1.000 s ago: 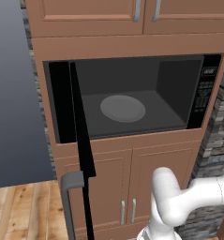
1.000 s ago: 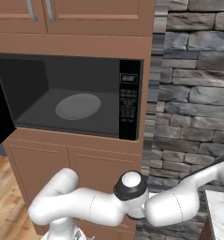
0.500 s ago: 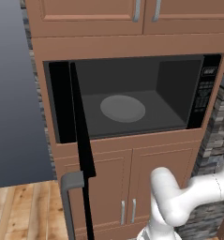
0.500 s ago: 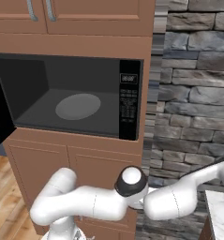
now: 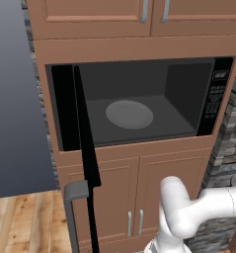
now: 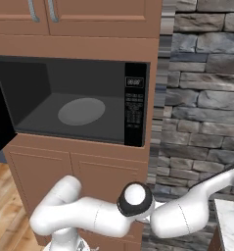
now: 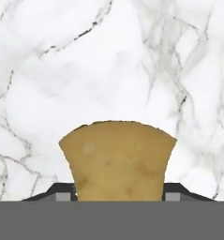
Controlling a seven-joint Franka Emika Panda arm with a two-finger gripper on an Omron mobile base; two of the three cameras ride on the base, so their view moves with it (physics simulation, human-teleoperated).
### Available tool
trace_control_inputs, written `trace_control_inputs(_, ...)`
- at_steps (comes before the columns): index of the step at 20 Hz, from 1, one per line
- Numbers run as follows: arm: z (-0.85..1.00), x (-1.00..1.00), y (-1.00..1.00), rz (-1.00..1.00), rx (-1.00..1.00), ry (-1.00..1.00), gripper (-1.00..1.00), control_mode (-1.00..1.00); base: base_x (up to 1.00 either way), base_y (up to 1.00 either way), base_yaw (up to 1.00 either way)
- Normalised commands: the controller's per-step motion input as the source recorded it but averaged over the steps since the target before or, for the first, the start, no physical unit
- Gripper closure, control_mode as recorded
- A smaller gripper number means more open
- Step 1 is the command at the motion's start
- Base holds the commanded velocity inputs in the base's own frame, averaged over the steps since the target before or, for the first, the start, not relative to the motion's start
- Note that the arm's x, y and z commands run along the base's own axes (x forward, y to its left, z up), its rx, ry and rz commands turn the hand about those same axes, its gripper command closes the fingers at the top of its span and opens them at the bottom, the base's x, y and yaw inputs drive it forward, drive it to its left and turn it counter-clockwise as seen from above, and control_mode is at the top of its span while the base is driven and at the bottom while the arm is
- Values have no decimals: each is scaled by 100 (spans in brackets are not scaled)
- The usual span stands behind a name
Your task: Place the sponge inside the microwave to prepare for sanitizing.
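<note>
- The sponge [image 7: 118, 161] — a yellowish-tan block — sits squarely between the two dark finger tips [image 7: 62, 193] of the claw [image 7: 118, 194] in the hand view, one tip hard against each of its sides.
- The claw is closed onto the sponge at about the block's own width; the jaws press its flanks with no gap visible on either side.
- Beneath the sponge lies a white marble surface [image 7: 108, 61] veined in grey; whether the block rests on it or is lifted just clear cannot be told, nor how near an edge it sits.
- The arm [image 6: 99, 215] is folded low in front of the lower wooden cabinets [image 5: 139, 192], its elbow joint a dark disc with a white cap, the forearm reaching away to the right toward a corner of marble surface at the lower right of the right base view.
- The microwave [image 5: 216, 99] stands open above — black door [image 5: 85, 148] swung out to the left, grey turntable plate [image 5: 129, 113] bare in the dark cavity.
</note>
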Motion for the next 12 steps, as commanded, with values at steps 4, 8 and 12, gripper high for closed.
trace_control_inputs(4,59,-55,66,15,-24,-1,100,-100,0,0,0)
trace_control_inputs(8,15,-68,98,27,-26,-3,100,-100,0,0,0)
trace_control_inputs(12,-9,-81,93,46,-23,-9,100,-100,0,0,0)
